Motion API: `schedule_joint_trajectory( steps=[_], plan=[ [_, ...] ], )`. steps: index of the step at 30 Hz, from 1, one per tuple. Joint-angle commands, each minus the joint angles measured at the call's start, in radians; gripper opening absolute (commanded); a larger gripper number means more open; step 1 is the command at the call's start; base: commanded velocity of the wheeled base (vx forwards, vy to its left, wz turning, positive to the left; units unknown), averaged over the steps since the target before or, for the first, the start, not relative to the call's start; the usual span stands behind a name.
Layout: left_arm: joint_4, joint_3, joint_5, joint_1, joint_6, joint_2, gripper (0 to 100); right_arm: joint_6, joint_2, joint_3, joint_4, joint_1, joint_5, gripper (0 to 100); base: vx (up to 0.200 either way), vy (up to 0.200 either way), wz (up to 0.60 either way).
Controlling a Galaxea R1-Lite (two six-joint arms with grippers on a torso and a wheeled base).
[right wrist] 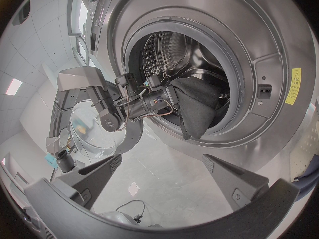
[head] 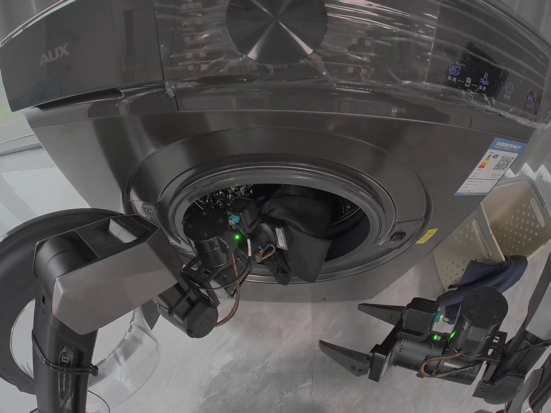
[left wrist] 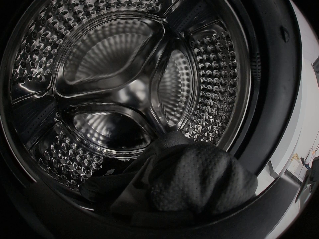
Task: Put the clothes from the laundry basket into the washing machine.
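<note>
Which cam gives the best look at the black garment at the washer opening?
Right wrist view: most of the black garment shows, hanging out over the lower door rim of the washing machine. The head view has it partly behind the left arm. The left wrist view gives a close, dark bulge low in the drum.

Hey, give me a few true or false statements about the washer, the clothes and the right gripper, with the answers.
1. The washer has its door shut. False: the door is swung open on the washer's left.
2. A black garment hangs over the lower rim of the washer's opening. True.
3. The right gripper holds a blue garment. False: the gripper is open and empty, low over the floor, and the blue garment hangs over the rim of the basket.
4. The basket stands to the washer's right. True.
</note>
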Motion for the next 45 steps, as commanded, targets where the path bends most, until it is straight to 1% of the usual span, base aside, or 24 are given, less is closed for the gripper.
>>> schedule_joint_trajectory(
  steps=[1,10,14,18,20,24,27,29,34,37,40,45],
  plan=[
    [0.002,-0.016,0.000,0.010,-0.002,0.028,0,0.001,-0.001,0.001,-0.001,0.006,0.001,100,0.000,0.000,0.00],
    [0.003,-0.012,-0.002,0.028,-0.002,0.028,0,0.001,-0.005,0.001,-0.001,0.009,0.001,100,0.000,0.000,0.00],
    [0.006,-0.033,0.000,0.028,-0.002,0.048,0,0.001,-0.005,-0.002,-0.001,0.007,0.001,100,0.000,0.000,0.00],
    [0.052,-0.081,0.000,0.028,-0.002,0.065,0,0.001,-0.002,-0.005,-0.002,0.015,0.001,100,0.000,0.000,0.00],
    [0.092,-0.124,0.006,0.033,-0.004,0.073,0,0.004,-0.004,-0.013,-0.002,0.029,0.001,100,0.000,0.000,0.00],
    [0.180,-0.225,0.042,0.051,-0.002,0.096,0,0.004,-0.005,-0.014,-0.002,0.029,-0.002,100,0.000,0.000,0.00],
    [0.245,-0.291,0.041,0.054,-0.002,0.105,0,0.006,-0.001,-0.010,-0.002,0.024,-0.002,100,0.000,0.000,0.00],
    [0.305,-0.366,0.042,0.057,-0.002,0.119,0,0.004,0.001,-0.010,-0.002,0.024,-0.002,100,0.000,0.000,0.00],
    [0.384,-0.544,0.053,0.062,-0.005,0.178,0,0.006,0.001,-0.007,-0.002,0.024,-0.002,100,0.000,0.000,0.00],
    [0.416,-0.633,0.081,0.071,-0.010,0.209,0,0.004,0.003,-0.008,-0.002,0.021,-0.002,100,0.000,0.000,0.00],
    [0.436,-0.702,0.085,0.070,-0.017,0.231,0,0.006,0.006,-0.007,-0.002,0.020,-0.002,100,0.000,0.000,0.00],
    [0.448,-0.733,0.093,0.070,-0.027,0.231,0,0.004,0.013,-0.008,-0.002,0.020,-0.002,100,0.000,0.000,0.00]
  ],
)
